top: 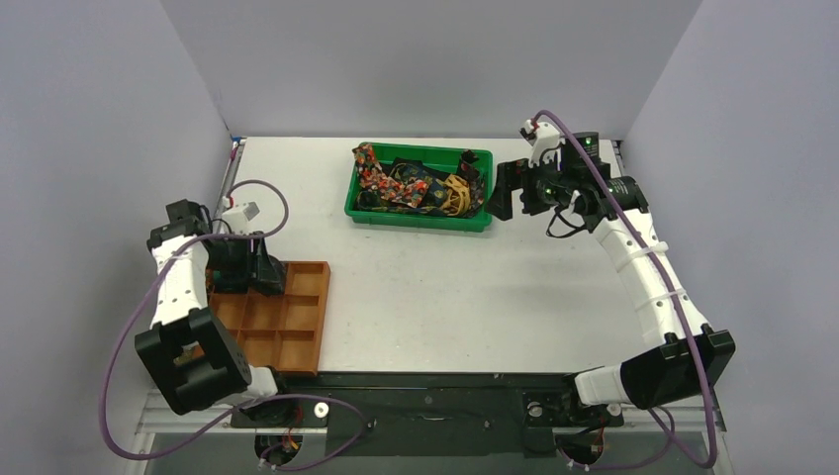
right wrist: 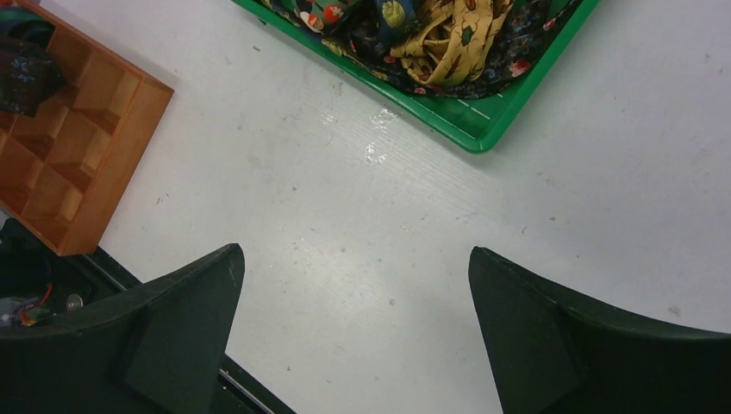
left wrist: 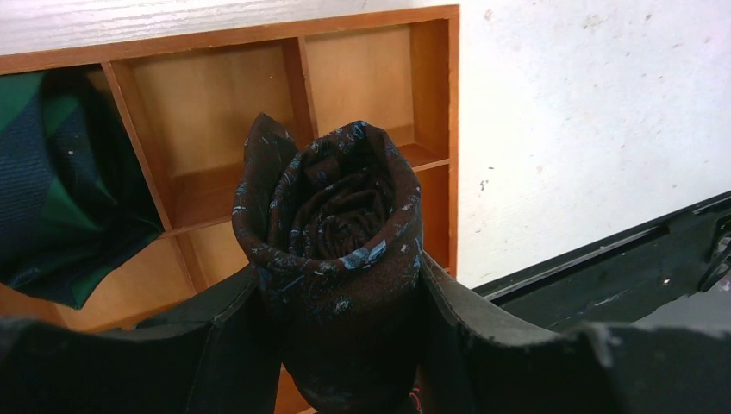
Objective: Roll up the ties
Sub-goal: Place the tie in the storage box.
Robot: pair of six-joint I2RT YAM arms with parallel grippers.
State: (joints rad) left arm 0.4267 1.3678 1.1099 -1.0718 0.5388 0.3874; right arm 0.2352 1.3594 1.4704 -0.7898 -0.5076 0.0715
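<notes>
Left gripper (left wrist: 345, 345) was clamped on the dark brown rolled tie (left wrist: 332, 241), a tight woven spiral flecked pale blue, upright between its jaws above the wooden tray (left wrist: 215, 112) of square compartments. A green-and-navy striped tie (left wrist: 52, 198) lay in a neighbouring cell. Right gripper (right wrist: 353, 259) hung spread wide over the white table (right wrist: 345, 172), near the green plastic bin (right wrist: 483, 129) of tangled ties (right wrist: 448, 34).
</notes>
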